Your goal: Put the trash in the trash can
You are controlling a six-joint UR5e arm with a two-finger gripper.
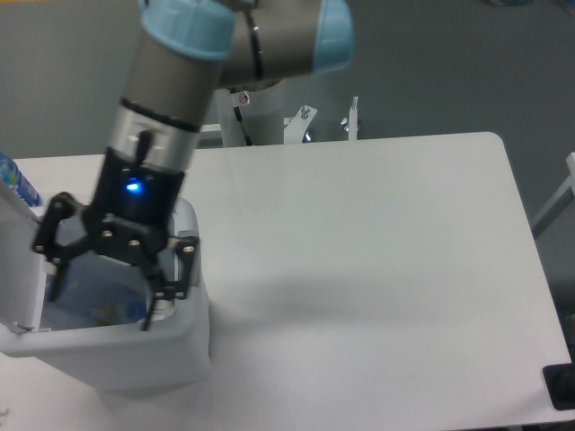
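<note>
While poised over the white rectangular plastic trash can [135, 355], the black two-finger claw [101, 298] stands spread and empty.
Clear plastic bottle [94, 303] lies inside the can, lid raised, at the white counter's [377, 269] left edge.

1. The gripper [101, 294] is blocking much of the bin's [126, 355] opening.
2. Contents inside the bin are blurring together, indistinct.
3. The frame's left edge is cutting off the lid [18, 260].
</note>
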